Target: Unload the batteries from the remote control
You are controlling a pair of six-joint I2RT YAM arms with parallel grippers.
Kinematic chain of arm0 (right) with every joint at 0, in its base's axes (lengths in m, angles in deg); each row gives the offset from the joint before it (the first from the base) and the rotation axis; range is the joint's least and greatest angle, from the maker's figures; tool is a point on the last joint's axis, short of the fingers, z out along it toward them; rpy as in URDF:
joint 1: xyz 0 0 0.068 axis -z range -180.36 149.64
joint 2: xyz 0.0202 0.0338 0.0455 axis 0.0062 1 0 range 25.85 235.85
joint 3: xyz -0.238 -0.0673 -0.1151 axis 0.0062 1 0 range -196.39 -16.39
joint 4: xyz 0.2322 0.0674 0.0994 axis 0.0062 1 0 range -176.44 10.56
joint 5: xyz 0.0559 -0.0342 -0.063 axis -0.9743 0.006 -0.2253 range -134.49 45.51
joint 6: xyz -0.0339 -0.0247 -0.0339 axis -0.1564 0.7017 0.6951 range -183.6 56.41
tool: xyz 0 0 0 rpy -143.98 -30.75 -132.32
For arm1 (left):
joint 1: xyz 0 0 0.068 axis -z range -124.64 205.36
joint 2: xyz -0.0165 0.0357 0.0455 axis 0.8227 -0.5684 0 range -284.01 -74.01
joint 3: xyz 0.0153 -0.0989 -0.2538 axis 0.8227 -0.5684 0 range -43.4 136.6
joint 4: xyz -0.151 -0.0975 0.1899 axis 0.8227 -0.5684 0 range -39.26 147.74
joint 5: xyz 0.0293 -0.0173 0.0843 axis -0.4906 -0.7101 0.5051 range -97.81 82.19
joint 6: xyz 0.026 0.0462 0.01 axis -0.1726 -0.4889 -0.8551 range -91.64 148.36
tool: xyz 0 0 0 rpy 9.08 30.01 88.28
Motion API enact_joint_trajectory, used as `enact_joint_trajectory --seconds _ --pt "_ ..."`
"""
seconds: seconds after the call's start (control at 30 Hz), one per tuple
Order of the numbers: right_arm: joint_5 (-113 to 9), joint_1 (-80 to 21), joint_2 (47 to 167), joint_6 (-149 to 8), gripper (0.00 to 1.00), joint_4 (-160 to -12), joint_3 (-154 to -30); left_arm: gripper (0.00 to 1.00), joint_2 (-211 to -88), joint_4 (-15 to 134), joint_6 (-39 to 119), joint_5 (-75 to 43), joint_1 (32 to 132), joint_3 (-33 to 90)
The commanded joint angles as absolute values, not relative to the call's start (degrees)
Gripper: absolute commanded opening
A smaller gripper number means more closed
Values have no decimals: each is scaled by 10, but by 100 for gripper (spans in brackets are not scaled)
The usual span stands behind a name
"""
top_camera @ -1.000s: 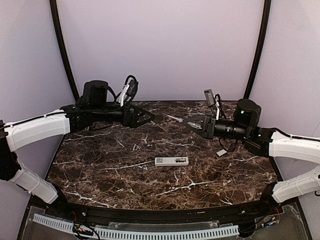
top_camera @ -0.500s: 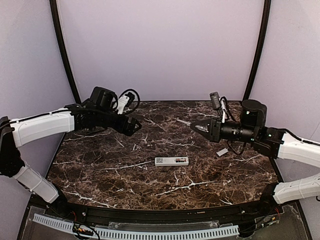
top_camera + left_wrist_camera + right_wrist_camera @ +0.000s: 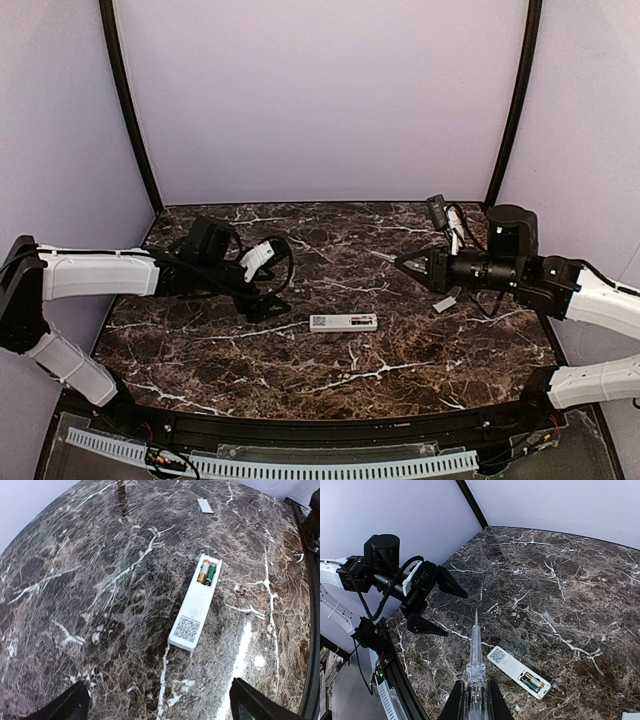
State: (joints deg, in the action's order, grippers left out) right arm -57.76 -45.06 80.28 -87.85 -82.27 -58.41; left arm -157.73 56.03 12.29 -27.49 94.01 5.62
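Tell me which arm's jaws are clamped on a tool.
The right gripper: its jaws are shut on a thin, clear pointed stick. The left gripper holds nothing, its jaws spread wide.

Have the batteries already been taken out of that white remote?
No, two batteries lie side by side, exposed in the uncovered end of the remote control.

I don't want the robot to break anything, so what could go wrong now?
1. The thin pointed clear tool in the shut right gripper might slip off the two small batteries and scratch the slim white remote control.
2. The remote lies loose on the dark marble table; the open left gripper is not holding it, so prying may push it away.
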Motion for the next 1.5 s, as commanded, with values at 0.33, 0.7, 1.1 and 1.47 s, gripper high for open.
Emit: enact_joint_trajectory --seconds 0.33,0.7,1.1,1.47 --pt "-565 -439 792 -852 0 -799 -580 96 -1711 633 -5 -341 983 104" --pt "-570 -435 794 -852 0 -799 -568 94 -1814 672 -13 -373 998 159" --pt "-576 -431 815 -847 0 -807 -570 89 -1869 687 -32 -371 1006 175" --pt "-581 -428 818 -846 0 -811 -565 84 -1904 758 -2 -399 1006 157"
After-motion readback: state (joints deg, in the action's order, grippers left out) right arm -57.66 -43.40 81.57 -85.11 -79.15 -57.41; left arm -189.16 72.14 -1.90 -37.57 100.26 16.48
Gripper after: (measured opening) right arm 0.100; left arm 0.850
